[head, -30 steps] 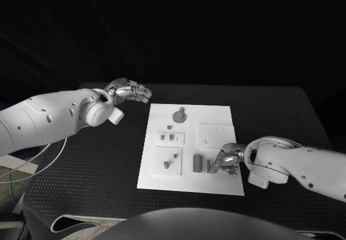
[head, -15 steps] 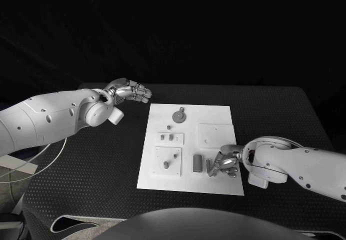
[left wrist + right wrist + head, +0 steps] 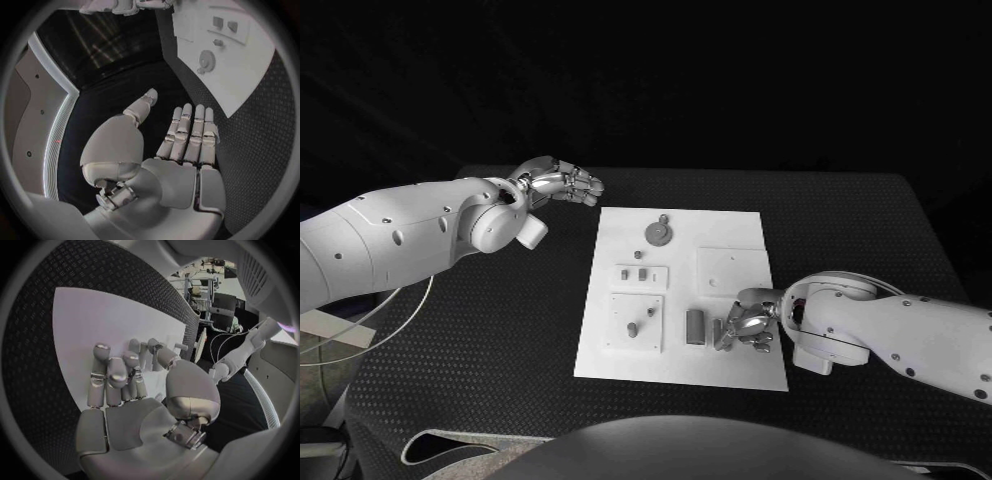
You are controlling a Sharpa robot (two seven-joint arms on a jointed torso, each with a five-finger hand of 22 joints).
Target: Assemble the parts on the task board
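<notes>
The white task board lies in the middle of the black table, also seen as the board and the board. On it are a round toothed part, a small block with pegs, a square block and an upright grey bar. My right hand hovers over the board's near right corner. Its thumb and curled fingers close on a slanted grey part that still touches the board. My left hand hovers off the board's far left corner with straight fingers and holds nothing.
A raised white square fixture sits on the board just beyond my right hand. Bare black table stretches on both sides of the board. The toothed part lies ahead of my left hand.
My right hand has moved slightly left above the board and closed in on the slanted grey part. The left arm has not moved.
</notes>
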